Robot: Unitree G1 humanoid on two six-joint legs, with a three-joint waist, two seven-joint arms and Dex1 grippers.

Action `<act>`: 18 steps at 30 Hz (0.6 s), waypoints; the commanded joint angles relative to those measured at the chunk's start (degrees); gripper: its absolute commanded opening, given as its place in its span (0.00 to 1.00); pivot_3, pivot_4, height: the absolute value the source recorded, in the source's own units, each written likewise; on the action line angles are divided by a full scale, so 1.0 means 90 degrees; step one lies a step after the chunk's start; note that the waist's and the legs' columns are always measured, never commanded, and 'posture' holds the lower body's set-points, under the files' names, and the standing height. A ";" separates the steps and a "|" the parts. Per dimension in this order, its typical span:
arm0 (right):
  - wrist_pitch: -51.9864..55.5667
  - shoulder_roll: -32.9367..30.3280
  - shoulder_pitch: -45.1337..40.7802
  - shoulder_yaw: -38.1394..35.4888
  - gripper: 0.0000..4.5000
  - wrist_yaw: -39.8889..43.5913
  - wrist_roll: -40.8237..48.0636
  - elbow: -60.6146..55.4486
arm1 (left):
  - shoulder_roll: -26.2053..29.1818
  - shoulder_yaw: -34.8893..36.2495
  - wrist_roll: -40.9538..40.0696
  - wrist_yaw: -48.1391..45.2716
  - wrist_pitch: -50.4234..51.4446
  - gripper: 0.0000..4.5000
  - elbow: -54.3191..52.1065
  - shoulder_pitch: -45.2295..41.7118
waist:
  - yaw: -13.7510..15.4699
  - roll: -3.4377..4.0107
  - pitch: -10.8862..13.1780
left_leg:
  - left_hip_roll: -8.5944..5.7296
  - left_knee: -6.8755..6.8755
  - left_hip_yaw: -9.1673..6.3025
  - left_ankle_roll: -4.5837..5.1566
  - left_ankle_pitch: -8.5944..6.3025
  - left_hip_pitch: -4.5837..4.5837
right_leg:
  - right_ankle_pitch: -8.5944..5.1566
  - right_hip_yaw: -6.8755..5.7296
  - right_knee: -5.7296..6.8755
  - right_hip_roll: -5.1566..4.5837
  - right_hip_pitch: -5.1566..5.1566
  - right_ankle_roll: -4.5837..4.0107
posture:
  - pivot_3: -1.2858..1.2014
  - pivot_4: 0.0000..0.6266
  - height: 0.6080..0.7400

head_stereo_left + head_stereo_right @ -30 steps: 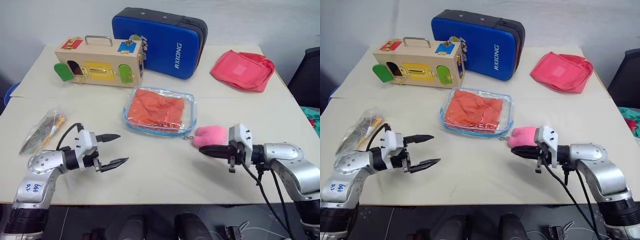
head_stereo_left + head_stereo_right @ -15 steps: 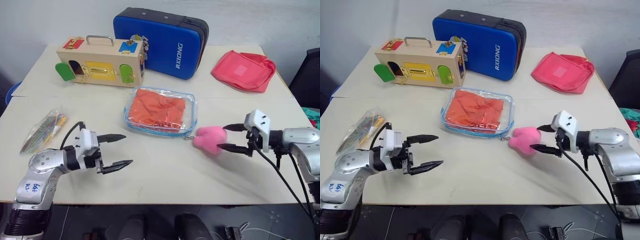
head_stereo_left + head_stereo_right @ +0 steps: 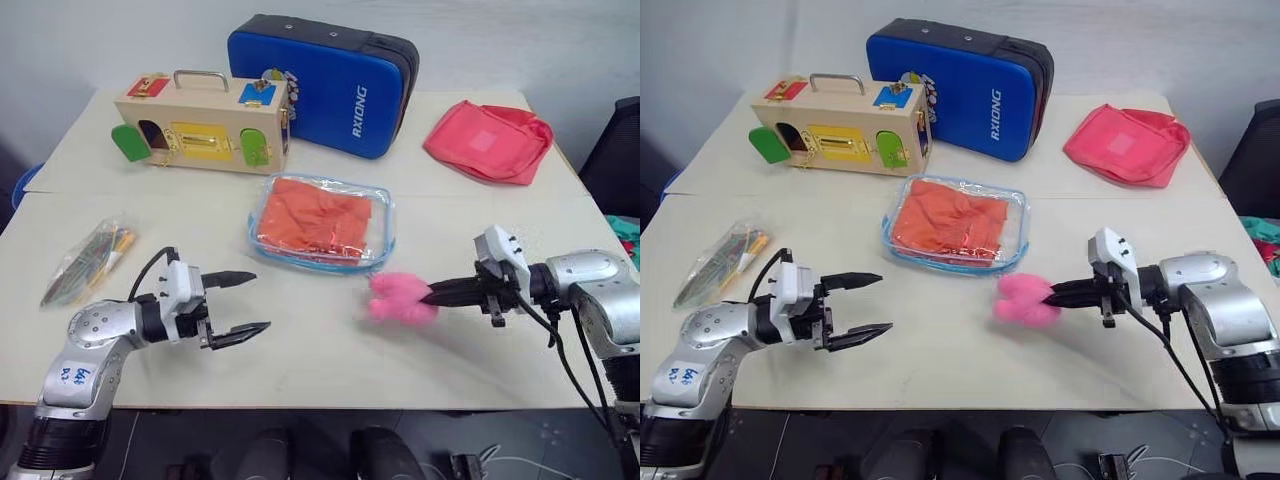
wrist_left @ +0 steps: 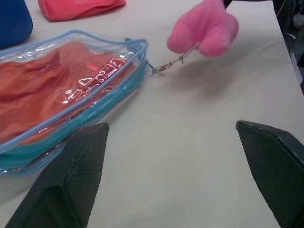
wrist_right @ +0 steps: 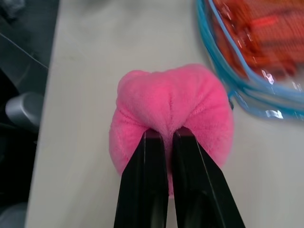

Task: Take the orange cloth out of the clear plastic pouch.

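- The left gripper is hovering wide open, holding nothing, near the table's front edge.
- The right gripper is pinching the pink plush toy, its fingers closed on it.
- The clear plastic pouch is lying mid-table with the orange cloth inside.
- The blue case is standing along the far edge.

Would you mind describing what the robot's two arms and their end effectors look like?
Both arms have rounded silver-grey shells with black joints. The left end effector and right end effector each carry two slim, black, tapering fingers on a white block-shaped mount. Black cables loop from each wrist. The left forearm bears a white sticker with blue handwritten marks.
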 commanded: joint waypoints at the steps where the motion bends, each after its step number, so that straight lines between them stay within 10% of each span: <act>1: -0.0002 0.0505 0.0087 0.0265 0.00 -0.0683 -0.0204 -0.0336 | -0.0043 0.0020 0.0009 0.0059 -0.0068 1.00 -0.0040 -0.0065 | 0.0002 -0.0004 -0.0003 | 0.0000 0.0001 -0.0002 0.0000 0.0000 0.0000 | 0.0000 -0.0001 0.0000 0.0000 0.0001 0.0000 | 0.52 0.24 1.00; 4: -0.0363 0.1207 0.0121 0.0568 0.00 -0.1319 -0.0647 0.0068 | -0.0114 -0.0095 0.0056 0.0057 -0.0083 1.00 0.0017 -0.0180 | -0.0001 -0.0005 -0.0003 | -0.0001 0.0002 0.0000 -0.0001 0.0001 0.0002 | 0.0000 0.0001 0.0003 -0.0001 0.0000 0.0000 | 0.52 0.24 1.00; 18: -0.0721 0.0642 0.1083 -0.0418 0.99 -0.0475 0.0396 -0.0883 | -0.0783 -0.1305 0.0628 -0.0231 -0.0362 1.00 0.0713 -0.1442 | 0.0021 -0.0004 -0.0002 | -0.0005 0.0007 -0.0002 -0.0002 0.0001 -0.0004 | 0.0001 -0.0008 0.0005 0.0002 0.0003 0.0001 | 0.52 0.24 1.00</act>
